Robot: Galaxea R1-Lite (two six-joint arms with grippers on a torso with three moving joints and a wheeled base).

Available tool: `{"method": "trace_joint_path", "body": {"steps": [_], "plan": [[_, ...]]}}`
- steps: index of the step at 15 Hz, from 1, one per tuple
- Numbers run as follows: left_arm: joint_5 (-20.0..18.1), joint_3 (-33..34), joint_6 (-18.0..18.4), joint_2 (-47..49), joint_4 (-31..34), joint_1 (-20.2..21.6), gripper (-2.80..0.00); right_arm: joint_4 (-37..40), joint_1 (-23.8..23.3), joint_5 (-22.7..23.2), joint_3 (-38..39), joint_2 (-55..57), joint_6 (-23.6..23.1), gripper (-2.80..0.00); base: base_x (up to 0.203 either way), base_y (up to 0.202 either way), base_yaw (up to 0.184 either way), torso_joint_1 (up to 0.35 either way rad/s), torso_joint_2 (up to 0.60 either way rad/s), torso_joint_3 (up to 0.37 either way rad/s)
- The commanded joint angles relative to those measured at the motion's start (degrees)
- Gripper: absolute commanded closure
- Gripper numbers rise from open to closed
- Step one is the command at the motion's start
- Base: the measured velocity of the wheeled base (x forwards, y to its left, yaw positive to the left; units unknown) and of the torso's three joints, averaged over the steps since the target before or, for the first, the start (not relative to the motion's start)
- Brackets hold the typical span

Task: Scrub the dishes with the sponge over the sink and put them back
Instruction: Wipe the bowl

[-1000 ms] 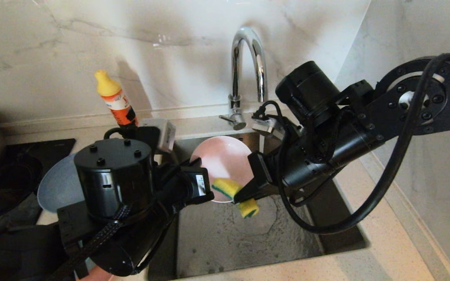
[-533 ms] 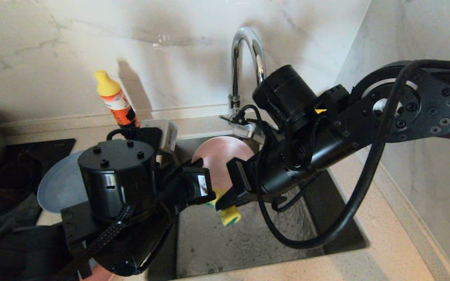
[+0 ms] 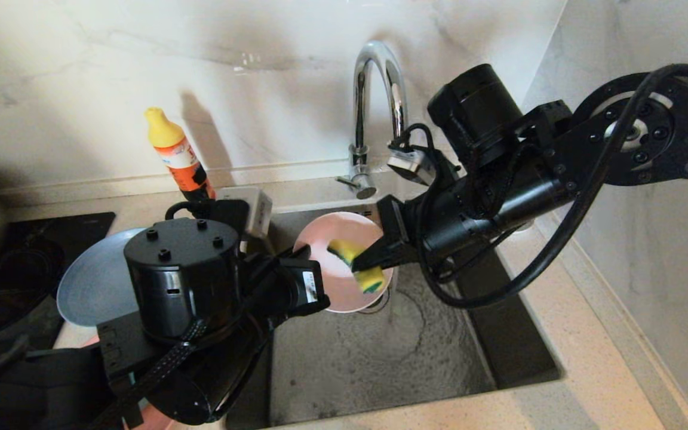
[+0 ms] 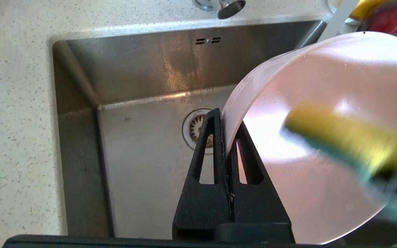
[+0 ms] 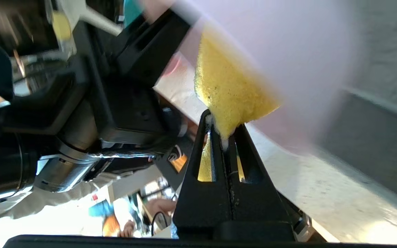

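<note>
We held pale pink bowl (image 3: 338, 263) by rim in clamped left gripper (image 4: 226, 137), tilted over sink (image 3: 380, 358) centre for drainage; right gripper (image 5: 224, 132), pinching sponge (image 3: 359, 264), pressed it inside.

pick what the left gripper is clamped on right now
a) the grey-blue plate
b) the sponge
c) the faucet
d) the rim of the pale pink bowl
d: in the left wrist view the left gripper is pinched shut on the rim of the pale pink bowl, held over the sink, while the right gripper holds the sponge against the bowl's inside.
</note>
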Motion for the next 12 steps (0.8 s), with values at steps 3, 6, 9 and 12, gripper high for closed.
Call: {"method": "trace_joint_path", "body": {"steps": [3,6,9,12], "plan": [[0.3,0.6,-0.3,-0.2,-0.6,0.0,0.00,2.3,-4.5,0.3,0.9,-3.9,0.3,0.00,0.000,0.000,0.000,0.000,0.00,0.000],[0.4,0.8,-0.2,-0.4,-1.4,0.0,0.00,3.4,-6.9,0.5,2.4,-6.1,0.2,0.00,0.000,0.000,0.000,0.000,0.00,0.000],[0.4,0.7,-0.2,-0.8,-1.4,0.0,0.00,4.1,-9.6,0.6,3.8,-7.3,0.2,0.00,0.000,0.000,0.000,0.000,0.00,0.000],[0.0,0.1,-0.4,-0.8,-1.0,0.5,0.00,4.3,-11.1,1.1,6.5,-10.6,0.2,0.00,0.000,0.000,0.000,0.000,0.00,0.000]]}}
